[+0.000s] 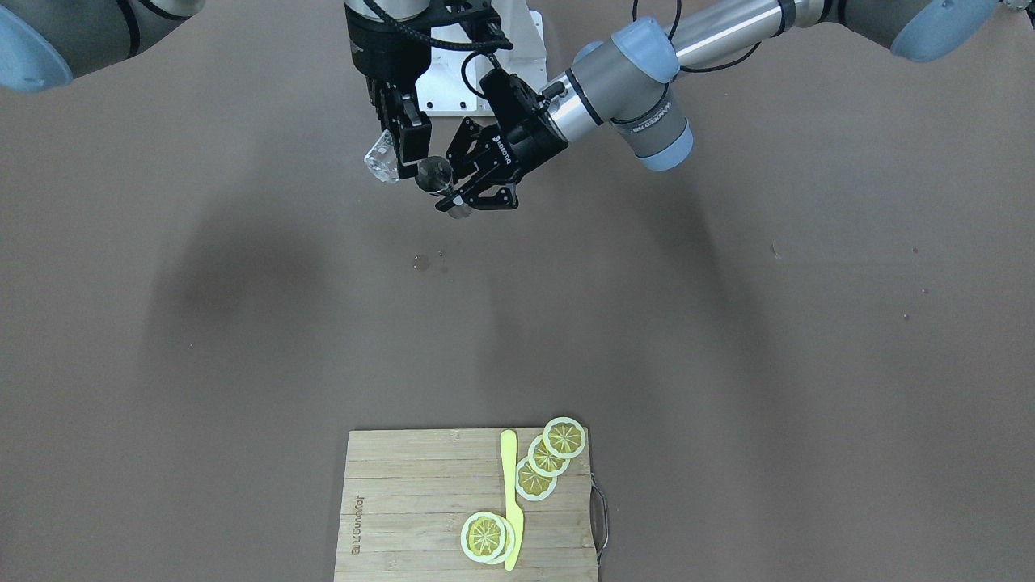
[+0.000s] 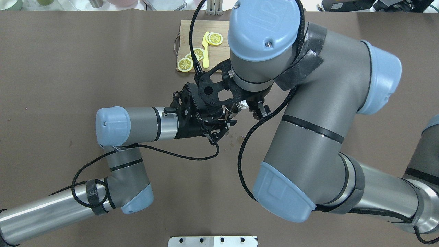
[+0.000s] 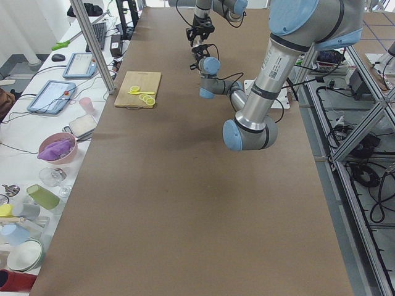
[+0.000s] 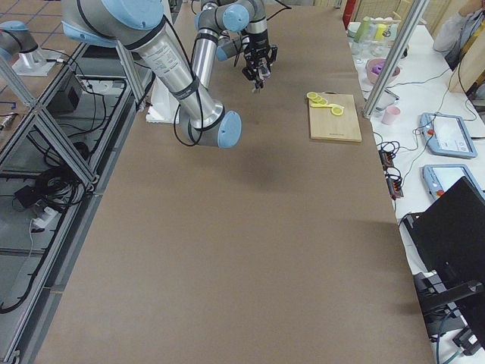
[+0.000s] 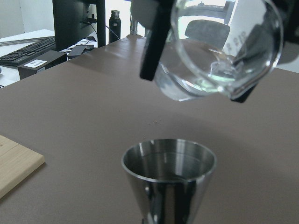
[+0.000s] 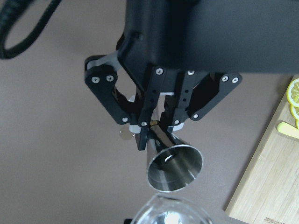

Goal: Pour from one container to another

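Brown matte table, seen from overhead; items listed from that view's left to its right.

1. Left arm: forearm lies roughly level and reaches toward the table's middle.
2. Left gripper: jaws pinched on the narrow waist of item 6. It is carried clear of the table.
3. Cutting board: pale wood with a wire handle on one short edge. It lies flat at the far side of the table, well apart from both grippers.
4. Lemon slices: on the board, some fanned in an overlapping row near one corner, others stacked near the opposite long edge.
5. Yellow knife: flat on the board between the two groups of slices, touching the stacked ones.
6. Steel jigger: conical, upright with the wide mouth up, held by item 2 near the table's centre. Its contents cannot be made out.
7. Wet marks: a few small spots on the table near the grippers.
8. Clear glass: tilted steeply, with its lip just above the jigger's mouth and not touching it. Clear liquid sits at the lower side. Whether a stream is falling cannot be told.
9. Right gripper: points down, jaws clamped on opposite sides of the glass.
10. Right arm: large and close to the camera, arching over the work.
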Controlling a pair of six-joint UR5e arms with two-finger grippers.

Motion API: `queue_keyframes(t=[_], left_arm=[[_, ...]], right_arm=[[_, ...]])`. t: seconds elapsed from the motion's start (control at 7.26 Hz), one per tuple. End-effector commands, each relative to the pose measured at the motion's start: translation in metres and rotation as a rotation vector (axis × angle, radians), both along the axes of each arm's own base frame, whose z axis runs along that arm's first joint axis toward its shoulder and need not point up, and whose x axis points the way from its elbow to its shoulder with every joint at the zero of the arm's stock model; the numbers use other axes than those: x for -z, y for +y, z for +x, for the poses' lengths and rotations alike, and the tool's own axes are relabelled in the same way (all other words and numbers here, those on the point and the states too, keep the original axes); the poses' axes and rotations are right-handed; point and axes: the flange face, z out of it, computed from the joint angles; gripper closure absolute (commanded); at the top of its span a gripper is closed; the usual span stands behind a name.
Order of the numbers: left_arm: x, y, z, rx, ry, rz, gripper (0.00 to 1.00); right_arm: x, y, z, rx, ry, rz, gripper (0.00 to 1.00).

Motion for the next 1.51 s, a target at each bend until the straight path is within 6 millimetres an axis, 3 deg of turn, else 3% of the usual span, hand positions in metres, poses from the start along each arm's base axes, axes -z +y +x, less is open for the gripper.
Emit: queue_keyframes(t=[0.0, 1.38], left_arm=[[0.0, 0.0, 0.0, 0.0, 0.0, 0.0, 1.0], [0.0, 0.002, 0.001, -0.002, 0.002, 0.001, 1.0]], right_arm=[[0.0, -0.001, 0.001, 0.007, 0.027, 0.019, 1.0], [0.018, -0.013, -0.004, -0.034, 0.109, 0.036, 1.0]])
